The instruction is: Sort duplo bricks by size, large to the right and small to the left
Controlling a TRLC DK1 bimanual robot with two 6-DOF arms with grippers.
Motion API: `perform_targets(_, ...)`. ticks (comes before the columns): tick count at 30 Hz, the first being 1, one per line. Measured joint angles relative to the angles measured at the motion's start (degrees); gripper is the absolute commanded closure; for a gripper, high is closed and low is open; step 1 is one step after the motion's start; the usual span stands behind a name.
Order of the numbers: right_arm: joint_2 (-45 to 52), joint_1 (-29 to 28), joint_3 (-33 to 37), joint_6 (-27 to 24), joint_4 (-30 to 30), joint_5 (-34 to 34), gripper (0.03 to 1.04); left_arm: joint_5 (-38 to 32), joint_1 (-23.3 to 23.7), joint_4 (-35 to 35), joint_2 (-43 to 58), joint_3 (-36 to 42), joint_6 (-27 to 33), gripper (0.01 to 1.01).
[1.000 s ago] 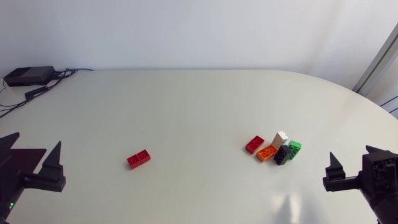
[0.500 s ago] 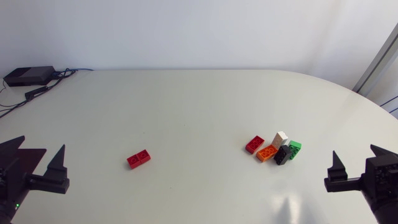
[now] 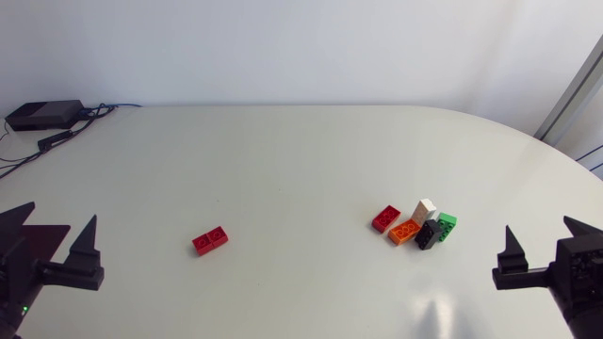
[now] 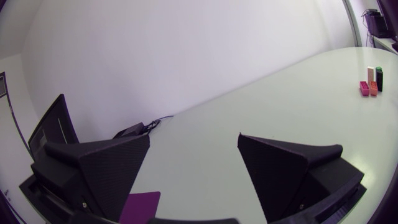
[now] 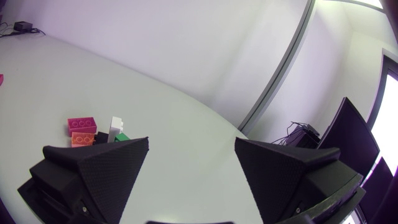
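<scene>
- Left gripper [image 3: 57, 231] sitting at the table's [image 3: 301, 160] near-left edge, jaws gaping wide, gripping nothing
- Right gripper [image 3: 542, 240] sitting near-right, same: wide apart, empty
- Two red bricks [image 3: 210, 240] lying left of centre
- Third red brick [image 3: 384, 218], orange brick [image 3: 404, 231], white brick [image 3: 425, 211], black brick [image 3: 429, 234] and green brick [image 3: 447, 224] huddling right of centre

White table [image 3: 283, 169] with two red bricks [image 3: 210, 241], five clustered bricks [image 3: 406, 231]

My left gripper [image 3: 59, 211] and my right gripper [image 3: 540, 224] are both matte black, each with two broad wedge-shaped fingers [image 4: 106, 168] tapering to a point. Up close, the flat faces of the fingers carry a fine, dotted, woven-looking texture, with blocky black bases behind. A small green light [image 3: 19, 309] glows on my left arm.
</scene>
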Motion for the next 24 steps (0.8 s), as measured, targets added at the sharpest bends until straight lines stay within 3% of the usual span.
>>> perform_targets(8,-3.0,3.3,-0.1,2.1,0.4,0.2,0.07,0.5,0.2,4.3,0.0,-2.1,-1.2,0.046)
perform_targets(24,-3.4,10.9,-1.1,16.4,3.8,0.5,0.07,4.0,-1.0,10.9,0.0,-6.1,-14.6,0.046)
